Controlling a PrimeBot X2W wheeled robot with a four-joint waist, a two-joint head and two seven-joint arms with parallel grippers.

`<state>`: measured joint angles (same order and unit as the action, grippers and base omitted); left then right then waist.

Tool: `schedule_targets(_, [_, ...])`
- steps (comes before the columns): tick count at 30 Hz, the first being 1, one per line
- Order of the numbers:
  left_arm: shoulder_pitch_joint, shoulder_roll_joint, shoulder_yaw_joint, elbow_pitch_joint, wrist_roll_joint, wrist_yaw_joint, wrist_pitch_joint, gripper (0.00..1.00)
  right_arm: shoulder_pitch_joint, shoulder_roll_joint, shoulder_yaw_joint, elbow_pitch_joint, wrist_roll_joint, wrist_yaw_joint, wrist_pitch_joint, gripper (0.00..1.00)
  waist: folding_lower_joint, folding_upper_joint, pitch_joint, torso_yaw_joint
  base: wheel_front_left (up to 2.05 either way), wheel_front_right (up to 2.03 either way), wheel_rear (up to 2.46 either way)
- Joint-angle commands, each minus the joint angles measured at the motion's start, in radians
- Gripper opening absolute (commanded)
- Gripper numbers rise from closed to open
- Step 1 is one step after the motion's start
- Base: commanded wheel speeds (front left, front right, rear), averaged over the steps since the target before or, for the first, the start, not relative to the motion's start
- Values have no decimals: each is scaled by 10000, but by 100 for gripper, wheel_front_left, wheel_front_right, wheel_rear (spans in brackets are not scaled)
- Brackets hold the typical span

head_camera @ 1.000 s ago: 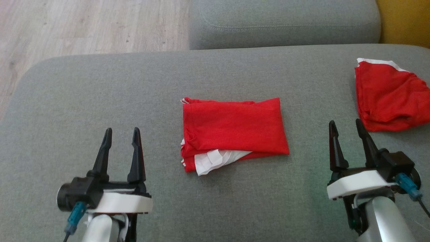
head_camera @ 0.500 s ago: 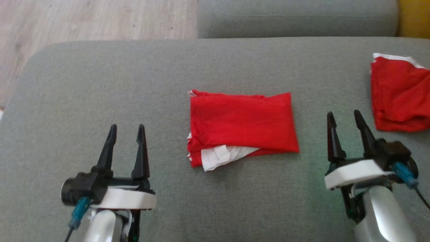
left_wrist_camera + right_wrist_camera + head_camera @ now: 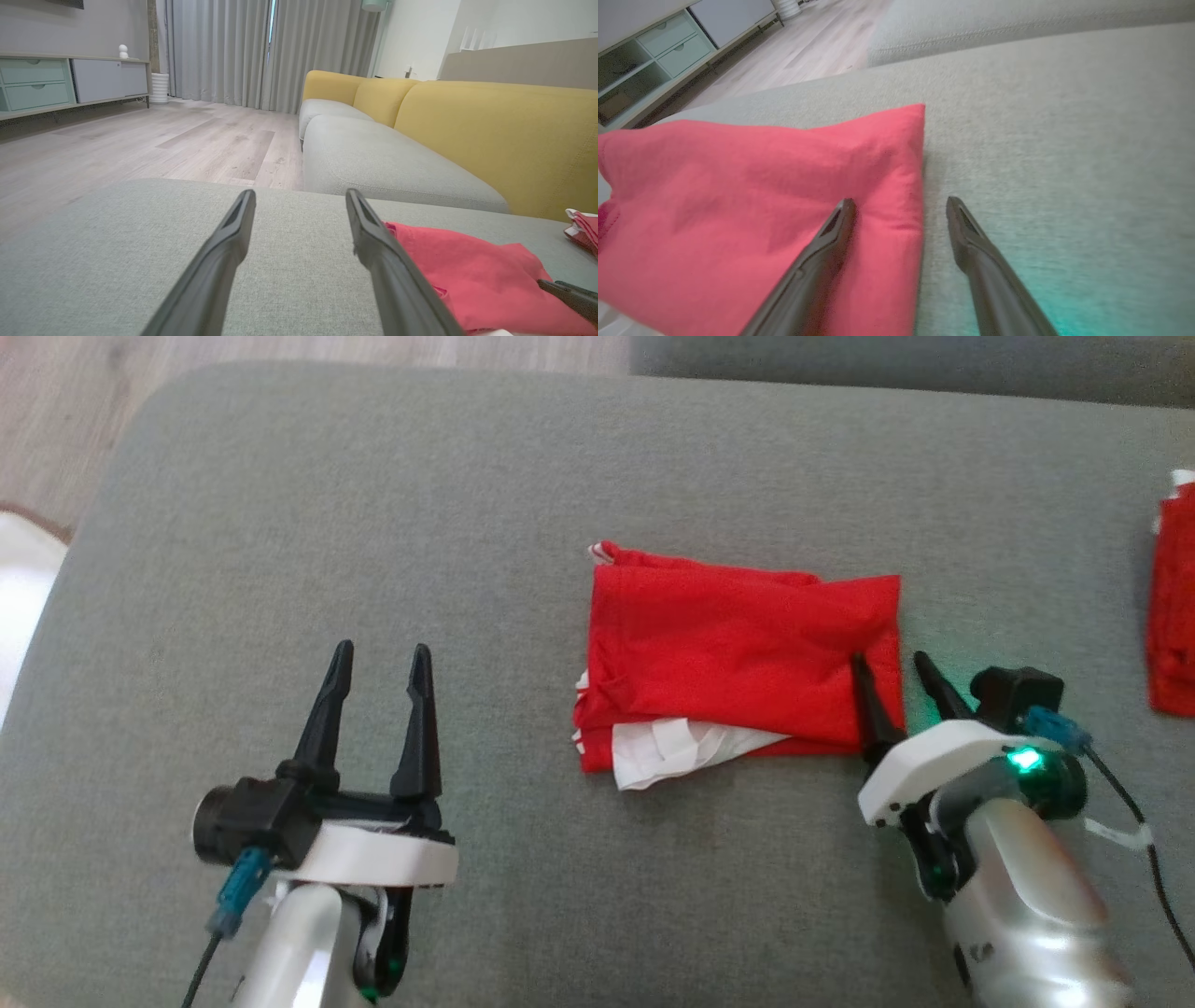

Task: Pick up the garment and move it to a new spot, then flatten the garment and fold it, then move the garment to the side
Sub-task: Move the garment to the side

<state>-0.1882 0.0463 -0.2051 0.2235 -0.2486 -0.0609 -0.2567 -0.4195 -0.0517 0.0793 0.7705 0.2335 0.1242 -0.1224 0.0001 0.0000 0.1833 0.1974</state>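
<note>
My right pincer (image 3: 887, 660) stands released, straddling the garment's (image 3: 738, 644) right edge: one finger over cloth, one over cushion (image 3: 467, 476). My left pincer (image 3: 382, 647), also released, has the garment well to its right.

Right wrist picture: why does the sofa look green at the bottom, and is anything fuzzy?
Right wrist view: a teal glow tints the grey cushion beside the fingers, and the red garment and cushion look softly blurred. Head view: a green light shines on the right arm's wrist, likely the source. Left wrist view: sharper, no green tint.
</note>
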Motion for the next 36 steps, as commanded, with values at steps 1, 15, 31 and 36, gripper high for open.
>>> schedule_targets(1, [-452, 39, 194, -277, -110, 69, -51, 100, -430, 14, 358, -111, 167, 65, 23, 100, -1, 0, 180, 172, 0, 0, 0])
schedule_targets(15, [-698, 39, 93, -225, -175, 189, -51, 100, -1828, 14, 1390, 2394, -70, 65, -698, 0, -1, 0, 342, 215, 0, 0, 0])
schedule_targets(31, [-1331, 39, -526, -705, -228, 285, -51, 100, -2165, -1413, 800, -242, -3787, 65, -1297, 0, -1, 0, 144, -1647, 0, 0, 0])
schedule_targets(36, [-1648, 39, -851, -830, -277, 341, -51, 100, -2464, -2361, 944, -619, -3633, 65, -815, 0, -1, 0, 351, -2034, 0, 0, 0])
